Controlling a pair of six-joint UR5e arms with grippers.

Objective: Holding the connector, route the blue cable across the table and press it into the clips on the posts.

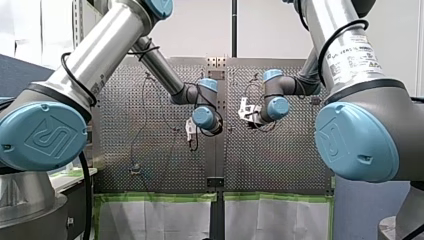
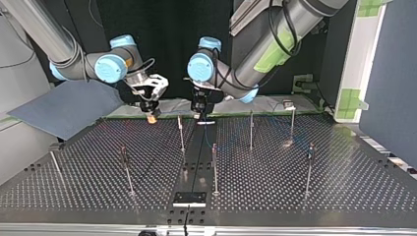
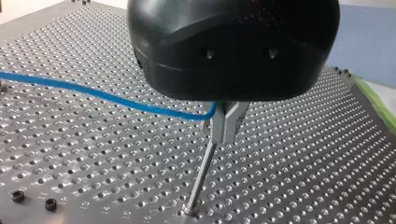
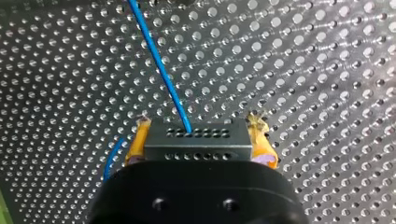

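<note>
In the right wrist view my right gripper (image 4: 200,122) is shut on the grey connector (image 4: 194,140), with a yellow pad on each side of it. The blue cable (image 4: 159,65) leaves the connector and runs ahead over the perforated plate. In the left wrist view my left gripper (image 3: 223,139) has its metal fingers shut on the blue cable (image 3: 107,97), just above the top of a thin post (image 3: 201,175). In the top view my right gripper (image 2: 151,112) and my left gripper (image 2: 199,110) hang near the table's far edge, a short way apart.
Several thin posts stand on the perforated table (image 2: 344,196), among them one (image 2: 181,132) near my left gripper and one (image 2: 214,167) nearer the middle. A black plate (image 2: 189,198) lies at the top view's near edge. A blue-grey sheet (image 2: 64,110) lies at that view's left.
</note>
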